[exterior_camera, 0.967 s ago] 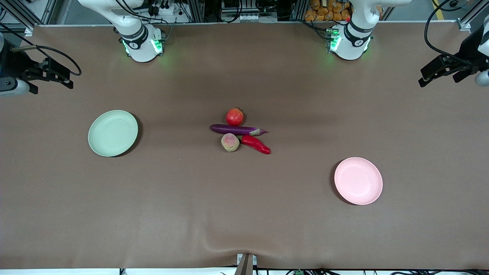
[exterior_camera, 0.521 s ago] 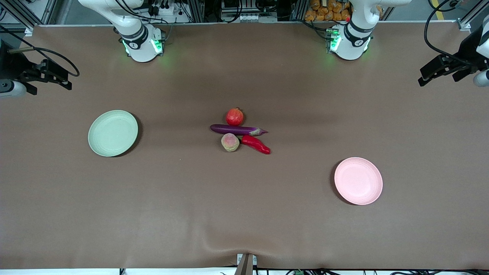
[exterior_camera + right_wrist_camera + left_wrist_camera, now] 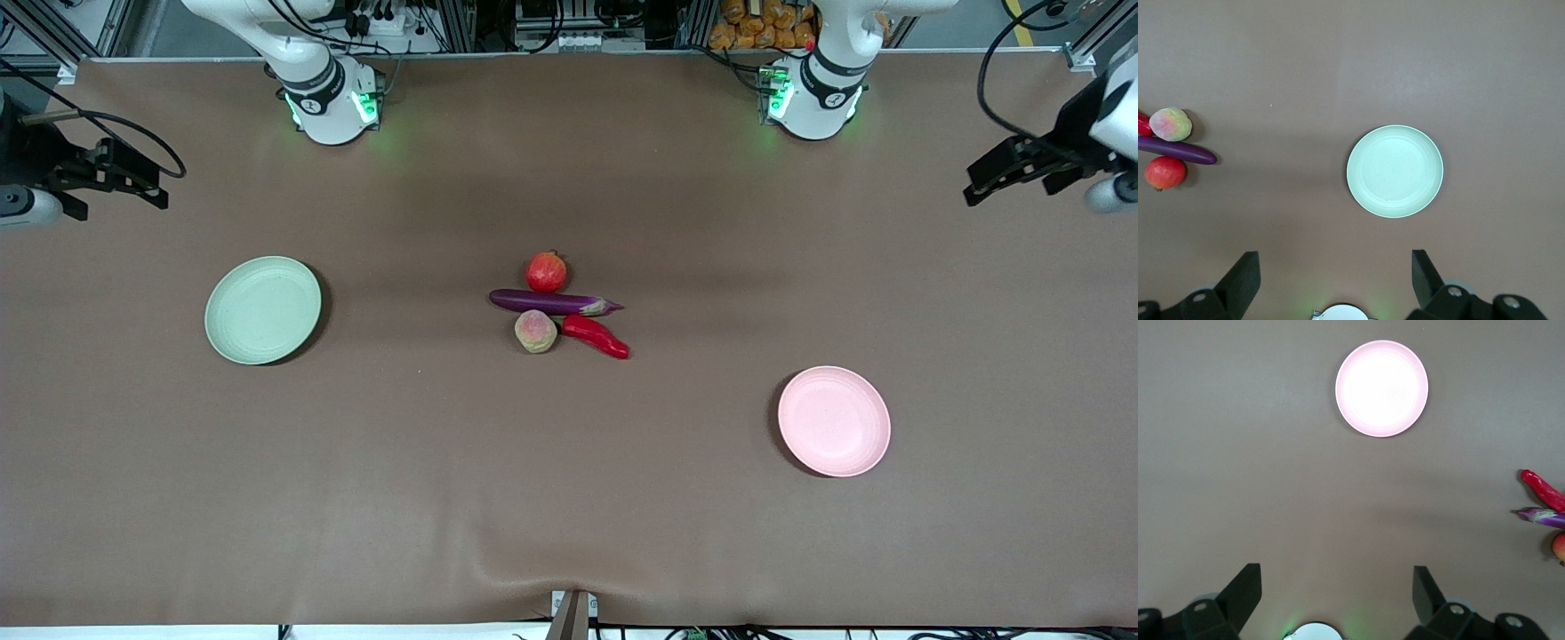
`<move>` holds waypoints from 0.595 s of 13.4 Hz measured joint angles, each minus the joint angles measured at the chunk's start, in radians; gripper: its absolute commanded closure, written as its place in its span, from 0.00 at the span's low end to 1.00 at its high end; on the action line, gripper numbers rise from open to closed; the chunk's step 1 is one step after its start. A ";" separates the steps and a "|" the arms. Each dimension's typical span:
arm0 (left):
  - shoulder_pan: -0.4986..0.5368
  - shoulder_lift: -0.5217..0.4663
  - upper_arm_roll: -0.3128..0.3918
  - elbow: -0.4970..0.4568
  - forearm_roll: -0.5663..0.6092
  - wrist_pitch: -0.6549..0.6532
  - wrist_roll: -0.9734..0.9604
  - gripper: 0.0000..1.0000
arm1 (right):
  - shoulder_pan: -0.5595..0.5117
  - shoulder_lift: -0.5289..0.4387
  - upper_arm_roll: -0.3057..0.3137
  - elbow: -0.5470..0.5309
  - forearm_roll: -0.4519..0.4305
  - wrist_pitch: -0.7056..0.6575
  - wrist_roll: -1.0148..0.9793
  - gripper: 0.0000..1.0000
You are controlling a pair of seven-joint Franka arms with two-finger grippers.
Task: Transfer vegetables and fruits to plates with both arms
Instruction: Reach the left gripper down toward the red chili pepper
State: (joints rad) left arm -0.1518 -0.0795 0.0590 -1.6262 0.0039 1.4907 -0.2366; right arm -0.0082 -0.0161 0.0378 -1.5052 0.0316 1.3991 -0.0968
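Note:
The pomegranate (image 3: 546, 272), purple eggplant (image 3: 553, 303), peach (image 3: 535, 331) and red chili pepper (image 3: 596, 337) lie clustered at the table's middle. The pale green plate (image 3: 263, 309) sits toward the right arm's end, the pink plate (image 3: 834, 420) toward the left arm's end, nearer the front camera. My left gripper (image 3: 978, 182) is open and empty, high over the table's edge at the left arm's end; its wrist view shows the pink plate (image 3: 1382, 388) and the chili (image 3: 1545, 490). My right gripper (image 3: 156, 187) is open and empty, high over the opposite edge; its wrist view shows the green plate (image 3: 1395, 171), the peach (image 3: 1171, 124), the eggplant (image 3: 1178, 151) and the pomegranate (image 3: 1165, 172).
The brown table cloth (image 3: 569, 498) has a small wrinkle at its front edge. The arm bases (image 3: 333, 102) (image 3: 811, 98) stand at the back edge. Racks and cables lie past the table's back edge.
The left gripper has drifted slightly inward at the table's edge. The right gripper has barely moved. The produce and plates have not moved.

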 measured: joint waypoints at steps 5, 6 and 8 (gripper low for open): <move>-0.017 0.160 -0.094 -0.022 0.000 0.123 -0.120 0.00 | 0.000 0.001 -0.001 -0.002 0.000 -0.007 0.000 0.00; -0.020 0.197 -0.121 -0.035 0.000 0.175 -0.181 0.00 | 0.000 0.001 -0.001 -0.002 0.000 -0.007 0.000 0.00; -0.033 0.268 -0.175 -0.058 0.000 0.282 -0.329 0.00 | -0.001 0.001 -0.002 -0.003 0.000 -0.007 0.000 0.00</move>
State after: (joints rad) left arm -0.1852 0.1880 -0.1161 -1.6838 0.0038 1.7723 -0.5656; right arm -0.0088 -0.0155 0.0360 -1.5083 0.0320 1.3917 -0.0968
